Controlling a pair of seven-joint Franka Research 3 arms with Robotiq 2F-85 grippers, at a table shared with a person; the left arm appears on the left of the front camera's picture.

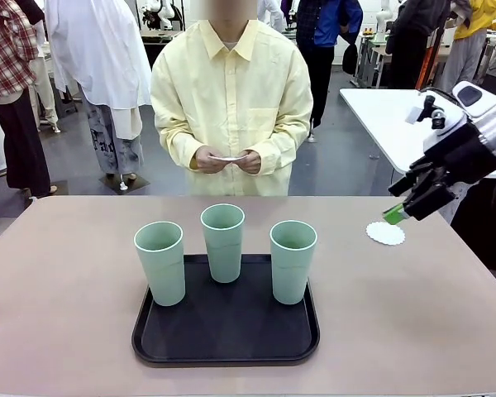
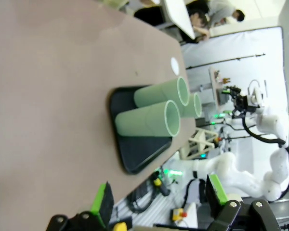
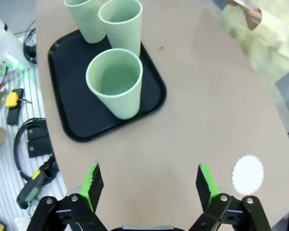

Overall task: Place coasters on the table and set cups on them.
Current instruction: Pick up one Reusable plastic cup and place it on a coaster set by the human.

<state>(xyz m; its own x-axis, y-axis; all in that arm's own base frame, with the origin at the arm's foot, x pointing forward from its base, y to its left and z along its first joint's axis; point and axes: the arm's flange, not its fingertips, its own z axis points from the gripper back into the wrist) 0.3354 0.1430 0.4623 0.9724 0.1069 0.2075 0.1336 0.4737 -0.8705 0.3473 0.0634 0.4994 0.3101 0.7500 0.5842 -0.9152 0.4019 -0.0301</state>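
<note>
A: Step in hand?
B: Coaster-laying. One coaster (image 1: 385,233) lies on the desk (image 1: 66,289), far right, just beside the right pincer (image 3: 149,183), jaws apart, empty. Three cups (image 1: 223,241): on the tray (image 1: 223,349).
A: Next move?
B: Probably two more coasters. The person's hands (image 1: 229,160) hold something white; count unclear. The left pincer (image 2: 159,199): apart, empty.

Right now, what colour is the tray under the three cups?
Black. The tray shows best in the right wrist view.
</note>
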